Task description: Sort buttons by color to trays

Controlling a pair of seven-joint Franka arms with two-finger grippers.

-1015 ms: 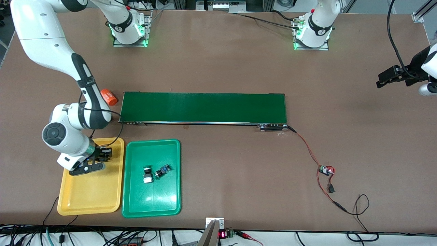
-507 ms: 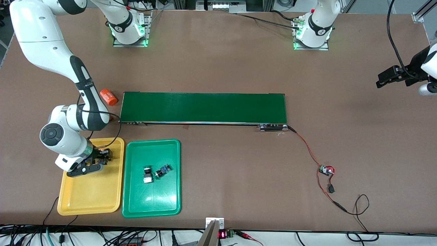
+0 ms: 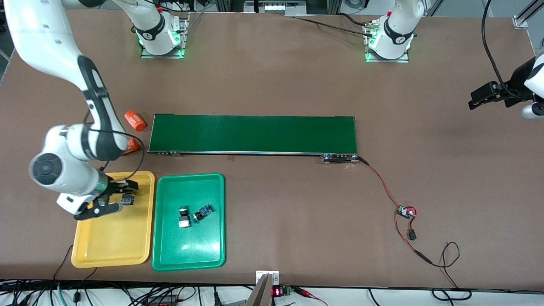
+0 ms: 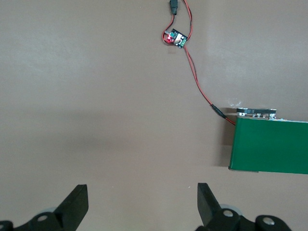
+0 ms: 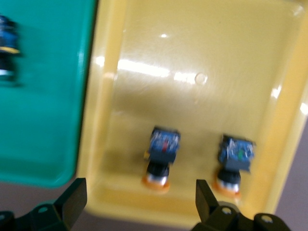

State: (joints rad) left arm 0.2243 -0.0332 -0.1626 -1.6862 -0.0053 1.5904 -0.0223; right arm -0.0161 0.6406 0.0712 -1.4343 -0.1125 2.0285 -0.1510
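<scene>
Sorting looks finished: all four buttons sit in trays.

My right gripper [image 5: 137, 204] hangs wide open, empty, over two orange-capped buttons [image 5: 161, 159] in the yellow tray [image 5: 231, 43]; two more lie in the green tray [image 3: 170, 250]; left gripper [image 4: 139, 204] waits open, empty.

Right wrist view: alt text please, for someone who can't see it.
Two buttons with orange caps lie side by side in the yellow tray, below the open right pincer. Beside it sits the green tray with another button at the picture's edge.
</scene>
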